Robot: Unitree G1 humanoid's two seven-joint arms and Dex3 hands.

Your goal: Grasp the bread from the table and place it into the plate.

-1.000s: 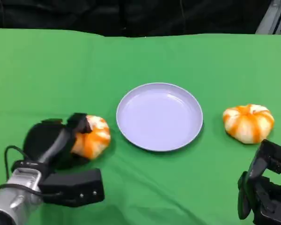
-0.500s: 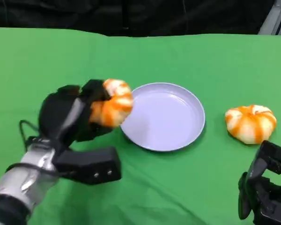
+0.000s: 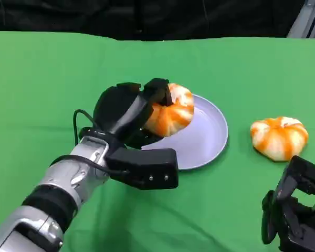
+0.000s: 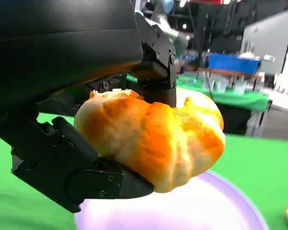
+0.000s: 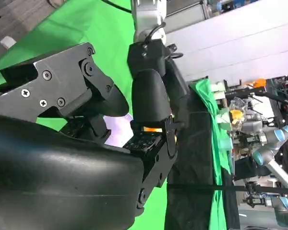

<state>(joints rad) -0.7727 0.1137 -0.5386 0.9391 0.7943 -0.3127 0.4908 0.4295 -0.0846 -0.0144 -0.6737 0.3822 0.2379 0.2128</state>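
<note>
Where the head view's lower right corner begins, the right hand is held well above the green-covered desk, its black fingers curled in with nothing between them; the right wrist view shows those fingers bent inward and bare. Nearer the lower left, the silver left forearm reaches up and across the cloth, a black cable looped beside its wrist. At its end the left hand grips a round, glossy bread roll, pale cream streaked with orange-brown bands that run down from its top like the ribs of a small pumpkin. The left wrist view shows the roll pinched between black fingers above and a thick black digit below, its crust shiny and slightly creased where the bands meet. The roll hangs above the left part of the round, pale lavender plastic plate, lifted clear of its surface; in the left wrist view the plate lies beneath it. Farther right, a second roll of the same cream and orange pattern sits on the cloth, well apart from the plate's rim. Beyond the desk's far edge stands a dark backdrop.
</note>
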